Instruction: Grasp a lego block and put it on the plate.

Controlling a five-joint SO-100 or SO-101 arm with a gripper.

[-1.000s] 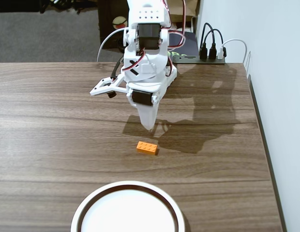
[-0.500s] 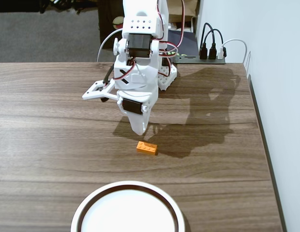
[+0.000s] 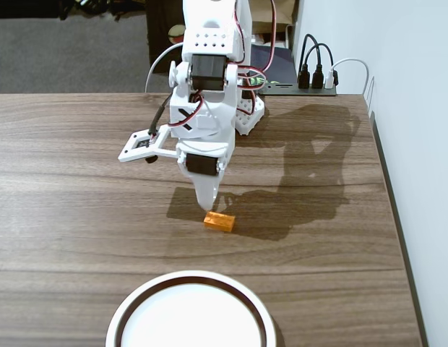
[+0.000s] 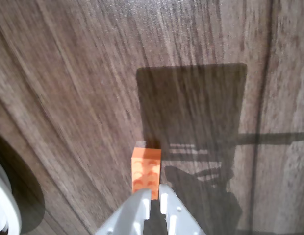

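Note:
The orange lego block (image 3: 219, 222) lies flat on the wooden table, a little beyond the plate (image 3: 137, 303), whose white rim and dark ring show at the bottom edge of the fixed view. My white gripper (image 3: 209, 204) points down, its tips just behind and left of the block and low over the table. In the wrist view the lego block (image 4: 146, 169) lies right in front of the gripper (image 4: 154, 193). The two fingers stand almost together with only a narrow gap, much narrower than the block, and hold nothing. The plate's rim (image 4: 2, 205) shows at the lower left.
The arm's base (image 3: 246, 108) stands at the back of the table. A black power strip with plugs (image 3: 314, 78) lies at the back right by the white wall. The table's right edge (image 3: 397, 238) runs along the wall.

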